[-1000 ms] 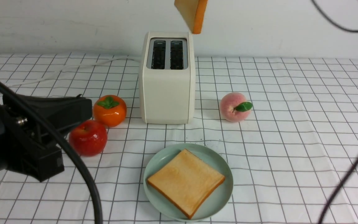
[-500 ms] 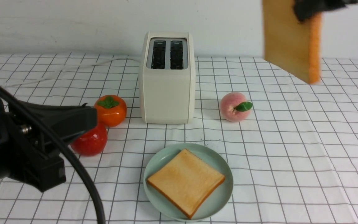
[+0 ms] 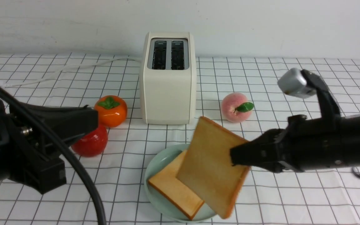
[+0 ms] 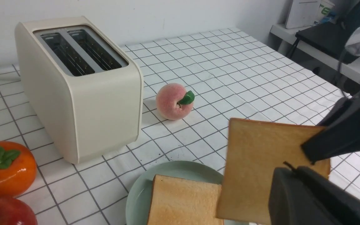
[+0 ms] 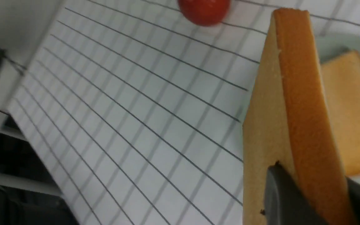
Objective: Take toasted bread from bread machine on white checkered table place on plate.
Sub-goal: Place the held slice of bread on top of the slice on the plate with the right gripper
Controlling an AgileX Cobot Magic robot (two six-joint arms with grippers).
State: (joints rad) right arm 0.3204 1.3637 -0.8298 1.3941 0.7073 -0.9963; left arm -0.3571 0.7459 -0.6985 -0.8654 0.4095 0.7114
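My right gripper (image 3: pixel 237 156) is shut on one slice of toasted bread (image 3: pixel 212 168), gripping its edge and holding it tilted just above the plate's right half. The right wrist view shows the pinched crust (image 5: pixel 295 93) between the gripper (image 5: pixel 314 184) jaws. Another slice (image 3: pixel 170 187) lies flat on the mint-green plate (image 3: pixel 155 162). The cream bread machine (image 3: pixel 168 78) stands behind on the white checkered table (image 3: pixel 292 93), both slots empty. My left gripper (image 3: pixel 86 117) hovers shut and empty at the left, its tips (image 4: pixel 292 170) well to the left of the held slice.
An orange persimmon (image 3: pixel 110 111) and a red apple (image 3: pixel 91 140) sit left of the toaster, close to my left gripper. A peach (image 3: pixel 234 107) lies to its right, just behind the held slice. The toaster's white cord (image 3: pixel 58 76) trails off to the back left.
My right arm carried the slice from high above the toaster out to the right, then down over the plate. The left gripper shifted slightly towards the apple.
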